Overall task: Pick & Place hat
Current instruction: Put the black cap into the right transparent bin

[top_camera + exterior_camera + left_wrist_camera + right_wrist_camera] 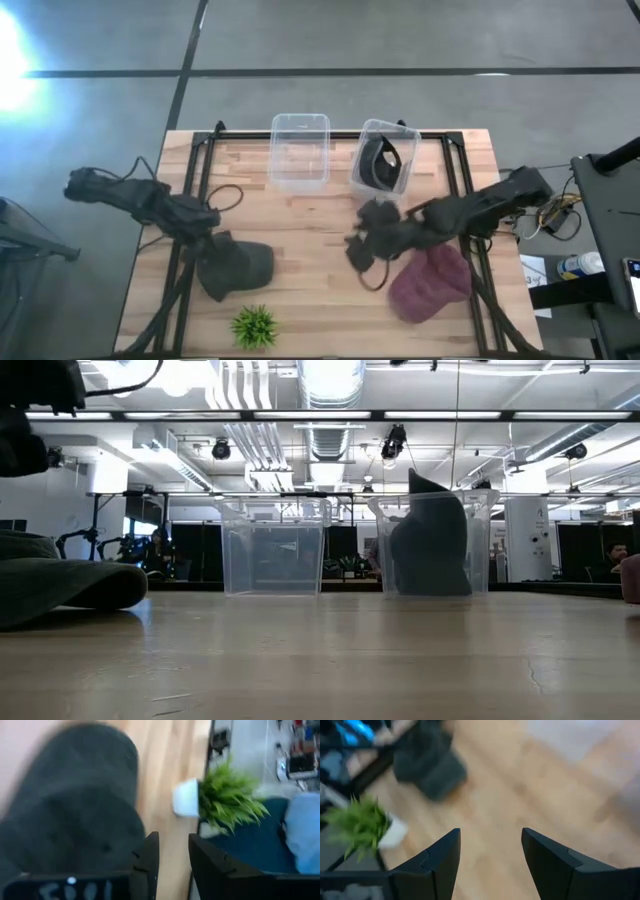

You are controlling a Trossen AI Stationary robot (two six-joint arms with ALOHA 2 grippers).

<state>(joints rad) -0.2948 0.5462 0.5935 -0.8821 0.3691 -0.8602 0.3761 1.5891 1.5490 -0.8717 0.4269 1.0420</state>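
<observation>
A dark grey hat (240, 266) lies on the table's near left part, also seen in the low view (50, 585). My left gripper (207, 250) sits at the hat's left side. In the left wrist view the gripper (172, 840) is open by a narrow gap with bare wood between the fingers, and the hat (65, 810) lies just outside one finger. A maroon hat (430, 282) lies on the near right. My right gripper (358, 250) is open over bare wood (490, 837), left of the maroon hat. Another dark hat (383, 160) stands in the right clear bin. My left gripper has the grey hat's edge (131, 835) right beside the outer side of one finger (150, 855). I cannot tell whether they touch. Nothing is between the fingers.
Two clear bins stand at the table's far edge, the left one (300, 150) empty and the right one (385, 158) holding a hat. A small potted plant (255, 325) sits near the near edge, close to the grey hat. Bare wood lies between the two arms.
</observation>
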